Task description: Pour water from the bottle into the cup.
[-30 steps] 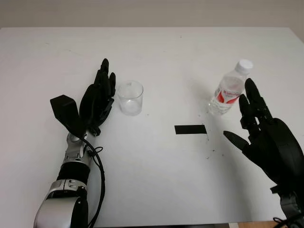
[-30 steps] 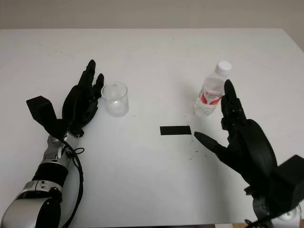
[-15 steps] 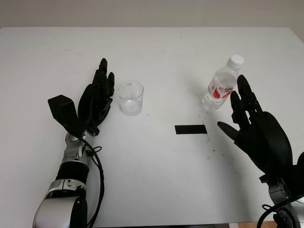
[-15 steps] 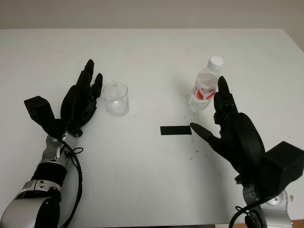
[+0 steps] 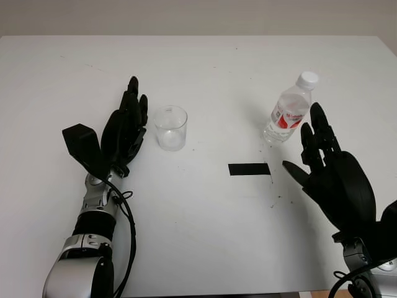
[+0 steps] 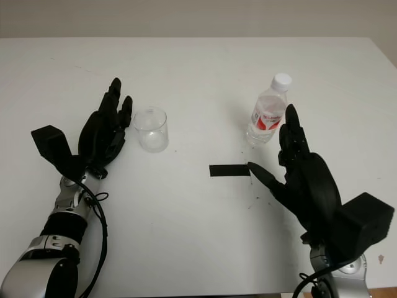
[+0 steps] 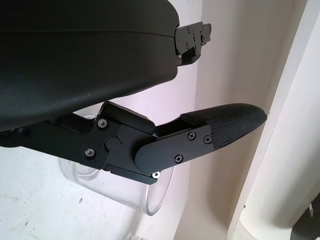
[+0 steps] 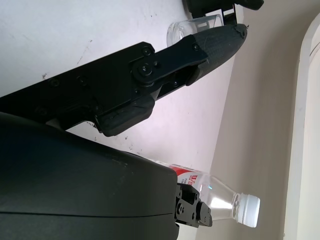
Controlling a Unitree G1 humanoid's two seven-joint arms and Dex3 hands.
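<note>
On the white table (image 5: 205,236), the bottle (image 5: 288,112) stands upright toward the robot's right, its white cap on and a red label round its middle. The right hand (image 5: 325,171) is just near of it and a little to its right, palm turned toward it, thumb stuck out to the side and the other fingers (image 5: 316,127) straight and close together — nothing in its grip, and no contact with the bottle that I can make out. Across the table the clear cup (image 5: 170,127) stands upright and looks empty. The left hand (image 5: 124,130) is just beside the cup on its left, fingers straight and close together, holding nothing; whether it touches the glass I cannot tell. A strip of black tape (image 5: 249,169) lies between cup and bottle, nearer the robot.

Judging by this, the step in hand is the reach for the bottle — the grasp is not yet made. Next the right hand would need to go forward until the bottle sits between thumb and fingers, then close round the label. The cap looks to be on, so it may have to come off before any pouring.
</note>
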